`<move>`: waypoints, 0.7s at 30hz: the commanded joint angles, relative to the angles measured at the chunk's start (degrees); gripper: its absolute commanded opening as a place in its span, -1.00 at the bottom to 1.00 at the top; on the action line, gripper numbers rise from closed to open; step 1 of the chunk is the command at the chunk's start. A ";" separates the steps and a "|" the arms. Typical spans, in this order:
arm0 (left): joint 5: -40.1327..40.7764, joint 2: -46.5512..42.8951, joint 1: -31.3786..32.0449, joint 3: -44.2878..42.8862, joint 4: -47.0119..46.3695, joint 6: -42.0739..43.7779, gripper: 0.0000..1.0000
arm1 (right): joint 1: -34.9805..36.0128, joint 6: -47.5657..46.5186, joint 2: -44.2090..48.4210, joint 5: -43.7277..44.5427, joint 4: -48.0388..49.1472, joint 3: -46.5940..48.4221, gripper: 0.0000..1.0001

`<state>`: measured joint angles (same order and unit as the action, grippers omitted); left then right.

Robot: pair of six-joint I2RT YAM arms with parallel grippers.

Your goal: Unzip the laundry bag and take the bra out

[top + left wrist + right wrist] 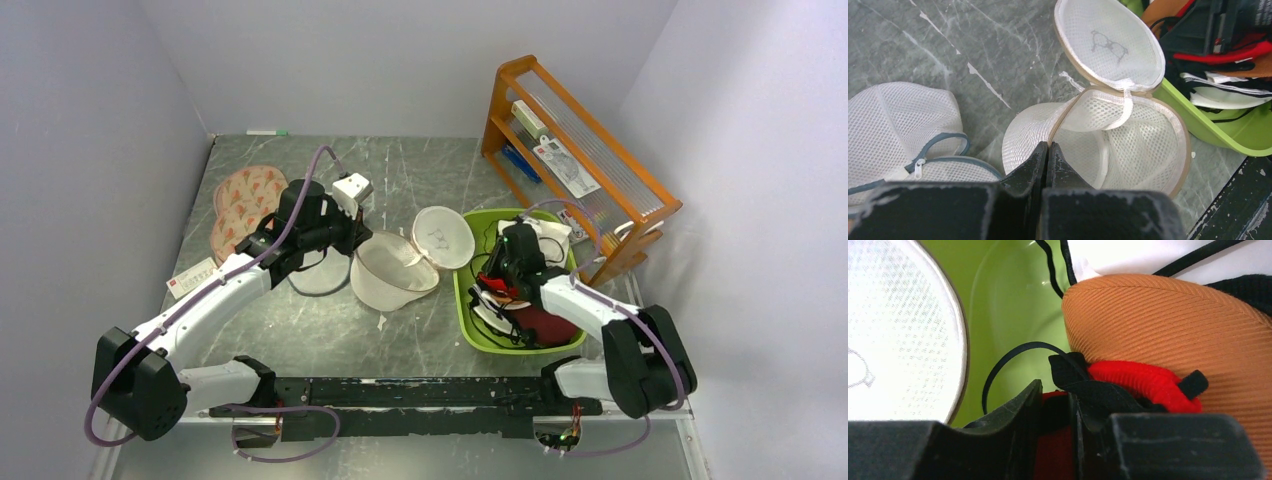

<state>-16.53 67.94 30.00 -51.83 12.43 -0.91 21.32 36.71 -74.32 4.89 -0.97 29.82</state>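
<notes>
The cream mesh laundry bag (395, 272) lies open like a clamshell left of the green basket. Its lid, with the spectacles mark (1108, 45), leans on the basket's rim. I see nothing inside the open half (1143, 145). My left gripper (1048, 146) is shut on the bag's near rim, and it also shows in the top view (357, 243). The bra (1168, 325), with an orange cup and red and black parts, is in the basket. My right gripper (1055, 407) is part open around the bra's red cloth, and in the top view (503, 287) it is low in the basket.
The green basket (468, 322) holds other clothes, white, black and maroon. A white mesh bag with a grey zip (903, 130) lies under my left arm. A pink patterned bag (240, 200) is at the back left. A wooden rack (575, 150) stands at the back right.
</notes>
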 commanded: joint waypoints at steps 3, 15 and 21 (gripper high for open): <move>3.60 -0.18 0.32 -2.71 1.72 0.23 -0.86 | -1.63 1.44 7.27 5.27 -3.31 -3.49 -0.39; 4.62 0.14 0.27 -3.16 2.48 0.33 -0.86 | -1.52 -10.39 19.05 -8.61 -3.76 3.45 0.60; 6.40 -0.68 0.28 -2.67 2.25 0.41 -0.86 | -1.55 -10.67 16.21 -10.81 -0.86 6.77 0.90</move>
<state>-12.23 68.25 30.06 -52.88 14.87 -0.89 20.29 27.75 -56.21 -3.33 -3.22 34.22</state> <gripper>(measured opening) 0.072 0.922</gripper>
